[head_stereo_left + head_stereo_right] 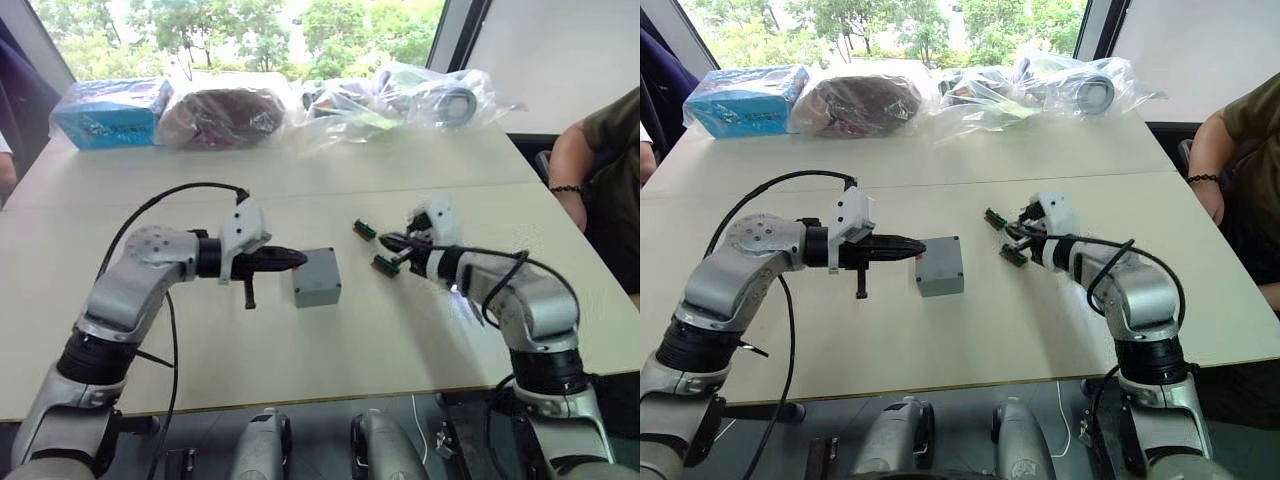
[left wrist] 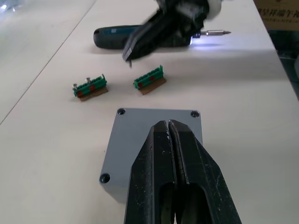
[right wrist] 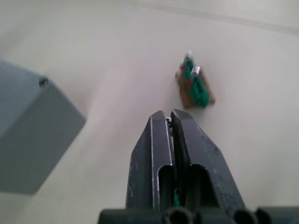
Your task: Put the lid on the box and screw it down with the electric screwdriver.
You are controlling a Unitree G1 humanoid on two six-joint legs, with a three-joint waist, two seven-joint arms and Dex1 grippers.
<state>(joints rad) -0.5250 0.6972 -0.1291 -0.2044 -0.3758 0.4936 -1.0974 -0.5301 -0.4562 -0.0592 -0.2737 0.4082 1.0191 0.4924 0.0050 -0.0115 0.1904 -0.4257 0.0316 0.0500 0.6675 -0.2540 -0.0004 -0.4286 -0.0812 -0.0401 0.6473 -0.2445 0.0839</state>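
Box sits closed on the pale desk near its middle, grey lid already on top with small screw holes visible at the corners. Left gripper reaches in from the robot's left, fingers pressed together with no gap, tips at the lid's near edge, just over its top face; whether they touch it cannot be told. Two small green-and-red terminal blocks lie on the desk just beyond the box toward the robot's right, a little apart from each other. Right gripper hangs low between these two blocks, fingers closed on a small screw held at the tips. Electric screwdriver lies flat on the desk, seen in the left wrist view beyond the terminal blocks and partly hidden by the right gripper, metal bit exposed with a bluish glow on the surface beside it. Far edge of the desk carries a blue box and several clear plastic bags. A person's arm rests at the desk's right side.
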